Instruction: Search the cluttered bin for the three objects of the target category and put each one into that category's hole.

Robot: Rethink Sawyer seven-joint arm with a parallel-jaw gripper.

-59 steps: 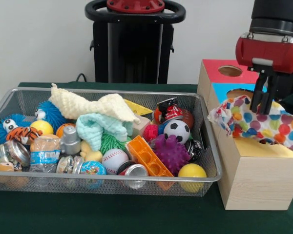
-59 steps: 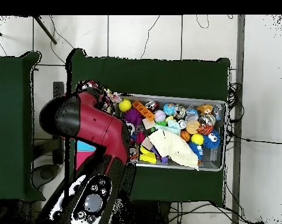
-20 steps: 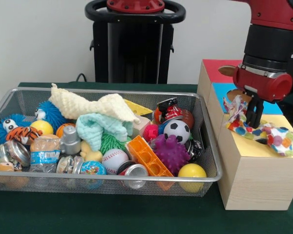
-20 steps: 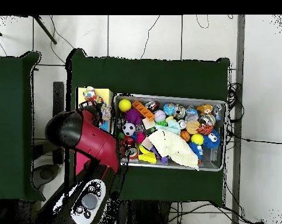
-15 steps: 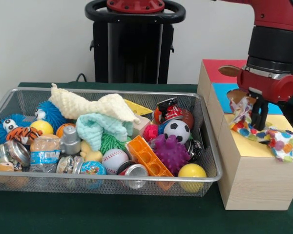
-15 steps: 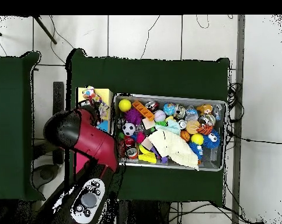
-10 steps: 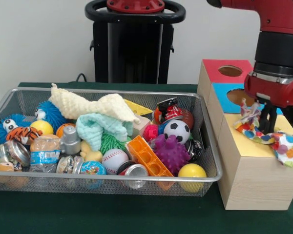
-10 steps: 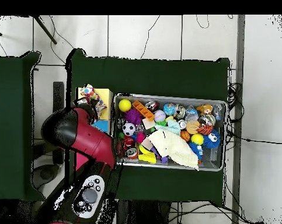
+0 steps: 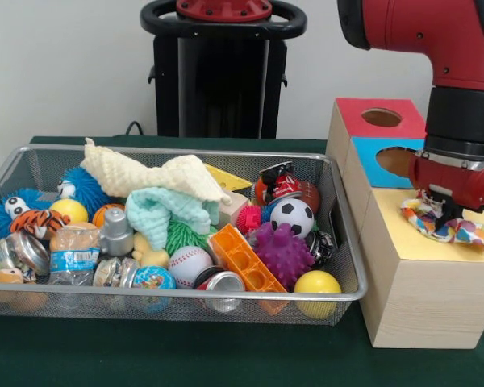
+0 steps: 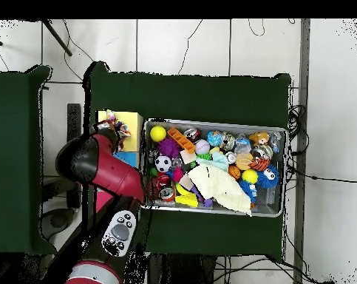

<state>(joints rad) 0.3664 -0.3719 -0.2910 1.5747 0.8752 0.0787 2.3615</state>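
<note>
— Where do we have the spotted cloth point(image 9: 445, 223) now?
— We see it bunched on the yellow top of the wooden box point(image 9: 419, 298), right under the arm's red wrist, at the spot where that section's hole would be (the hole itself is hidden by cloth and wrist). One corner trails toward the box's right edge.

— And the gripper point(image 9: 444, 211)?
— We see it sunk into the cloth from above. Its tips are buried in the folds, so we cannot tell how wide it stands or whether it has hold of the fabric.

— What of the other holes?
— We can see the blue section's hole point(image 9: 398, 160) and the red section's hole point(image 9: 381, 118) behind it, both uncovered.

— And the bin?
— The wire-mesh bin point(image 9: 340, 278) stands just beside the box on the green table point(image 9: 185, 355), full. We make out a cream knitted cloth point(image 9: 149, 174) lying over a mint cloth point(image 9: 168, 211), a soccer ball point(image 9: 292, 216), a purple spiky ball point(image 9: 283, 252), an orange block point(image 9: 244, 260), a baseball point(image 9: 189, 265) and a yellow ball point(image 9: 317, 285) against the front mesh.

— From overhead?
— We see the red arm point(image 10: 100, 166) covering most of the box, the cloth showing at its yellow end.
</note>
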